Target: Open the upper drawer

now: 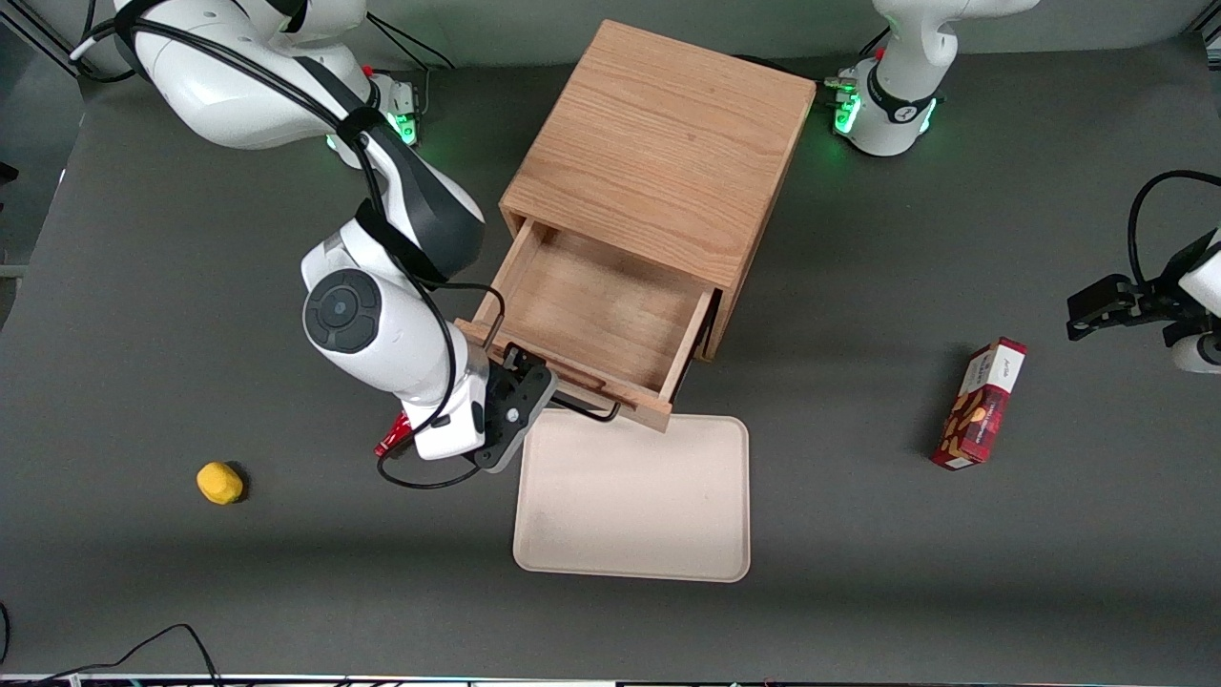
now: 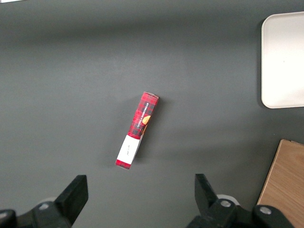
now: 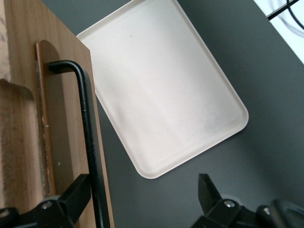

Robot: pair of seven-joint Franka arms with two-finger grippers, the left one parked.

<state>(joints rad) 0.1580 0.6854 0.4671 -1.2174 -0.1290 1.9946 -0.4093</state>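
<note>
Gaping, upper drawer [image 1: 601, 315] (bare inside) beside pincer [image 1: 520, 386].

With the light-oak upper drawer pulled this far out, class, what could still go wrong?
1. The open end effector straddles the thin black wire handle; withdrawing at an angle might snag it and jerk the upper drawer.
2. The drawer's front overhangs the edge of the beige plastic tray; pulling further could cover more of the tray.
3. More pull might bring the drawer right out of the wooden cabinet.
</note>
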